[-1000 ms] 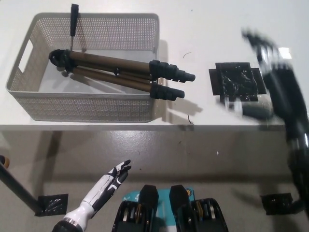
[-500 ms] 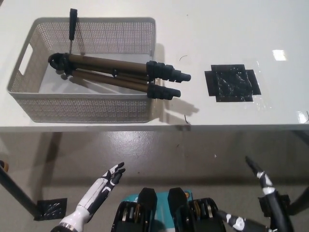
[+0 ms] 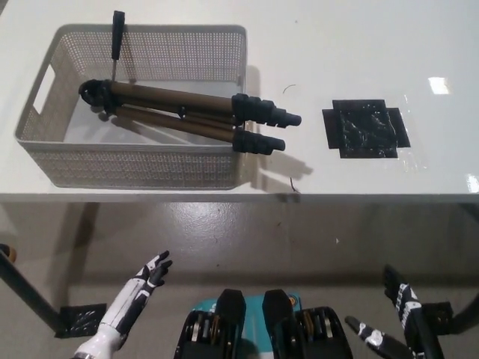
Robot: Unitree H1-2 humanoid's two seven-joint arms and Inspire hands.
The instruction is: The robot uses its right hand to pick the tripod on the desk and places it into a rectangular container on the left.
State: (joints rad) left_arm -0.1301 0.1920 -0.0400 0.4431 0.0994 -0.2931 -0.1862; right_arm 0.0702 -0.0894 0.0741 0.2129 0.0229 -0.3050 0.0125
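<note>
The tripod (image 3: 179, 116) lies folded in the white mesh container (image 3: 142, 168) at the table's left, with bronze legs. Its black feet (image 3: 266, 127) stick out over the container's right wall. Its head end rests at the inner left, and a black handle (image 3: 117, 36) stands up at the back wall. My black right hand (image 3: 400, 321) hangs low at the bottom right, below the table edge, fingers spread and empty. My white left hand (image 3: 138, 288) rests at the lower left, open, below the table.
A black tape cross (image 3: 367, 129) marks the white table (image 3: 337, 172) right of the container. Grey floor lies below the table's front edge, with black tape patches (image 3: 81, 318) on it. A dark table leg (image 3: 26, 292) runs at the far left.
My right hand has dropped from over the tape mark to below the table edge at the bottom right. The left hand has sunk a little lower. The tripod stays in the container.
</note>
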